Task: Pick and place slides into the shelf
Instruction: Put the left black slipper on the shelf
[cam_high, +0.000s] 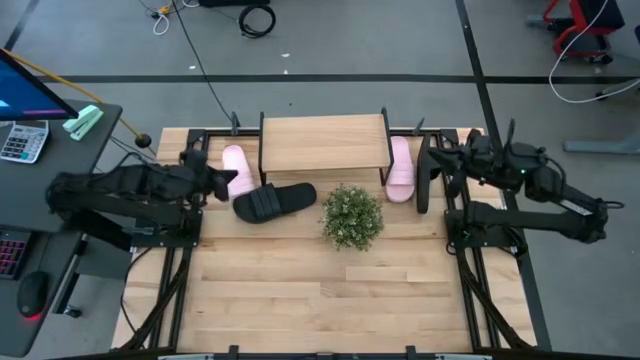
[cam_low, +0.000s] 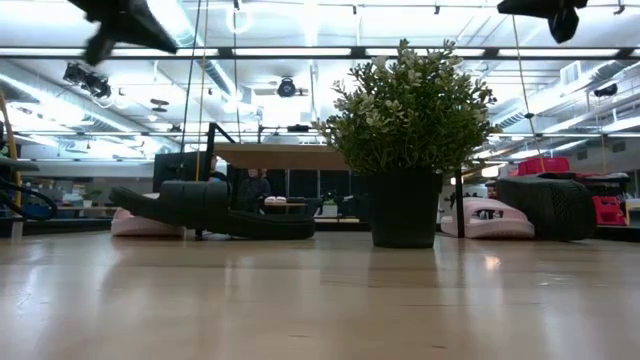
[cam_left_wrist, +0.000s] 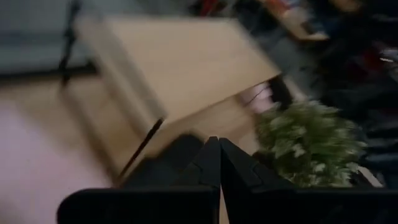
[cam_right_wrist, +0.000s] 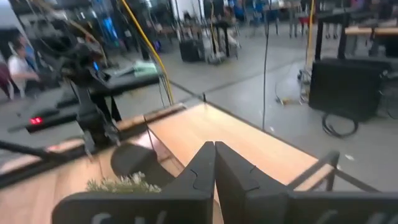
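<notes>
The shelf (cam_high: 322, 142) stands at the table's far edge, its wood top bare. A pale pink slide (cam_high: 238, 170) lies to its left, with a black slide (cam_high: 275, 200) lying flat in front of it. Another pink slide (cam_high: 400, 168) lies right of the shelf, and beside it a second black slide (cam_high: 424, 178) stands on its edge (cam_low: 548, 207). My left gripper (cam_high: 228, 181) is shut, raised above the left pink slide. My right gripper (cam_high: 440, 155) is shut too, raised above the right black slide. Neither holds anything (cam_left_wrist: 217, 163) (cam_right_wrist: 214, 163).
A potted plant (cam_high: 352, 216) stands in front of the shelf, between the two pairs. The slatted table (cam_high: 320, 300) runs toward the near edge. Left of the table is a desk with a calculator (cam_high: 22, 140) and a mouse (cam_high: 33, 293).
</notes>
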